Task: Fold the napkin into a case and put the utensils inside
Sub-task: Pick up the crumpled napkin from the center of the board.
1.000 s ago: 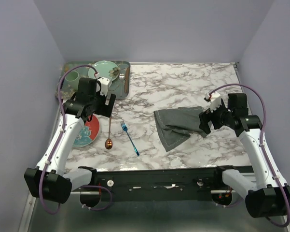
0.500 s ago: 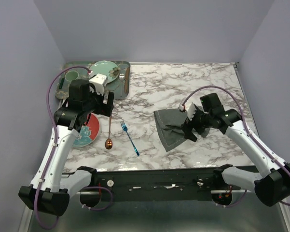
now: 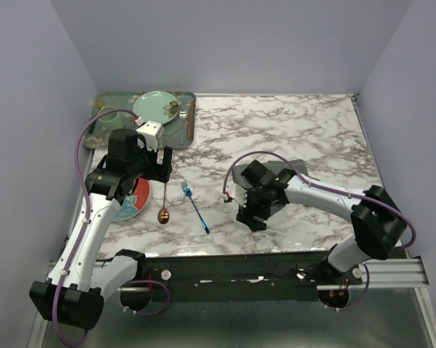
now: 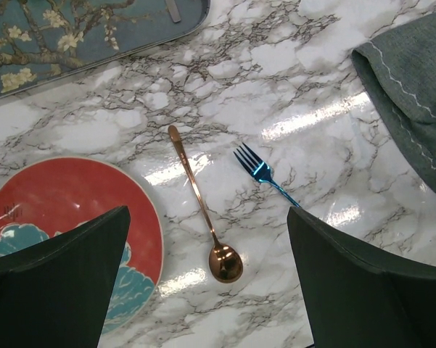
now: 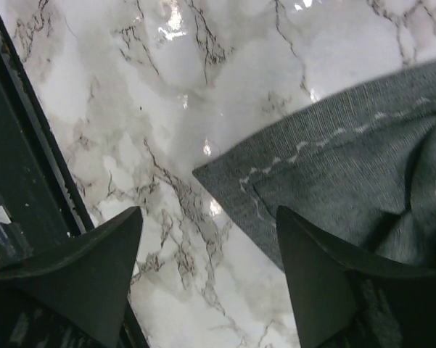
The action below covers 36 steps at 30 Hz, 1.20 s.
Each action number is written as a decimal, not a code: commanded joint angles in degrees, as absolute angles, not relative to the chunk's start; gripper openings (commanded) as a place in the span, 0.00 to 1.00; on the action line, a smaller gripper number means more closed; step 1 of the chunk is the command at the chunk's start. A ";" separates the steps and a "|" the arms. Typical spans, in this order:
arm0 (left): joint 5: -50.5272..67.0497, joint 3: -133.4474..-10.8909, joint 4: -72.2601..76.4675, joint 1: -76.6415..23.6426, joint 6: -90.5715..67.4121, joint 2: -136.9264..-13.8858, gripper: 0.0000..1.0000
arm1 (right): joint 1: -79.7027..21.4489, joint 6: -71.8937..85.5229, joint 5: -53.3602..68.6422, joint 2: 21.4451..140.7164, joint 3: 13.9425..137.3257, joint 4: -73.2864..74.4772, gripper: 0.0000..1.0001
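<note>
The napkin (image 5: 348, 159) lies rumpled and unfolded at the right of the surface (image 4: 312, 72). Our right end effector (image 5: 207, 217) hovers over its corner, jaws apart and empty. The left end effector (image 4: 207, 214), also apart, hangs above the spoon (image 4: 203, 203) and fork (image 4: 265, 174). We judge no step done.

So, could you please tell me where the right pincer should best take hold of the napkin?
Probably its near corner: the napkin lies crumpled, but that corner is flat and free on the marble. Come from above with the right pincer, straddling the stitched edge.

Bright overhead light glares off the marble table (image 4: 305, 119).
</note>
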State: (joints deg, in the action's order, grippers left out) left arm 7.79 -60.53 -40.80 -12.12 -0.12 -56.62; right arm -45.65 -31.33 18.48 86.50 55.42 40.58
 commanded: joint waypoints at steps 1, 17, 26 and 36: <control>8.79 -60.47 -39.38 -12.13 -0.26 -55.72 0.99 | -49.12 -30.41 14.77 93.41 57.92 35.86 0.79; 7.20 -59.85 -38.24 -11.87 -0.53 -55.02 0.99 | -52.29 -26.36 5.89 93.27 57.30 30.49 0.01; 10.98 -61.69 -34.37 -10.37 -3.78 -58.44 0.99 | -48.79 -33.40 6.76 77.69 86.36 45.05 0.01; 26.36 -57.31 -26.63 -10.55 5.52 -53.97 0.99 | -45.97 -35.33 -1.56 66.31 102.24 57.31 0.01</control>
